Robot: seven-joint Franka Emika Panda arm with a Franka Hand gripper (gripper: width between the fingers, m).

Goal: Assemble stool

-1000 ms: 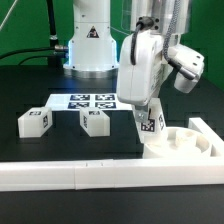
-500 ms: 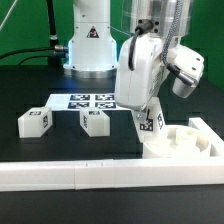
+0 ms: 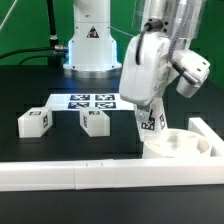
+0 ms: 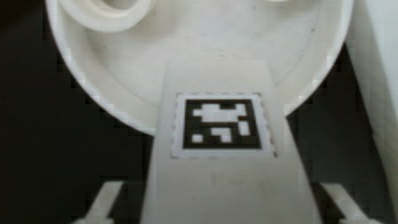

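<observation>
the gripper (image 3: 150, 110) is closed on a white blocky plastic leg (image 3: 151, 124) bearing a black-and-white tag, its tip reaching into the round white plastic seat (image 3: 182, 146) just below the gripper. two spare legs (image 3: 34, 120) (image 3: 95, 119) lie well apart from it.

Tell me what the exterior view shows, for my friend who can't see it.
The robot's tool holds a tagged white leg tilted against the round white seat at the exterior view's right. A second leg and a third leg lie apart on the black table, in front of the marker board.
</observation>
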